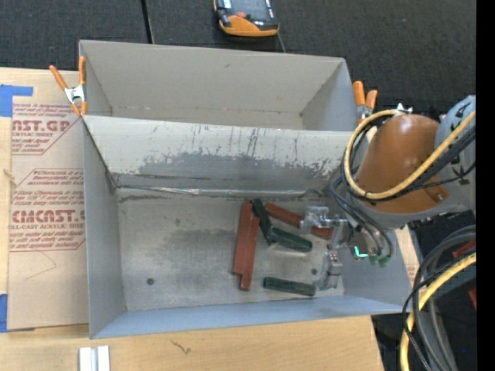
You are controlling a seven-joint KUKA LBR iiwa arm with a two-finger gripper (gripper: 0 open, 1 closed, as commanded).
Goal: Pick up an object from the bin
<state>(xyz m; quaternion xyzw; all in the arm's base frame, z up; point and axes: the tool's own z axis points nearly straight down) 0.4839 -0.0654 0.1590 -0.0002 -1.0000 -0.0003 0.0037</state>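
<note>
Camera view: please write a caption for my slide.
Robot claw at the right of the grey metal bin, beside dark green flat pieces and a long red-brown bar.

We see our gripper (329, 247) low in the grey bin's (147, 284) right part, just beside a dark green strip (290, 286); a reddish-brown bar (246, 247) lies further left.

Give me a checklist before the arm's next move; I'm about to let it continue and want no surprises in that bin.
1. Gripper down inside the bin, right side: ok.
2. A thing close by: dark green piece near the front wall, beside the gripper: ok.
3. That piece clear of the others: ok.
4. Other green piece and short red piece lie crossed: not ok.
5. Long red-brown bar toward the middle, up against a dark green piece: not ok.
6. Anything already held: cannot tell.
</note>
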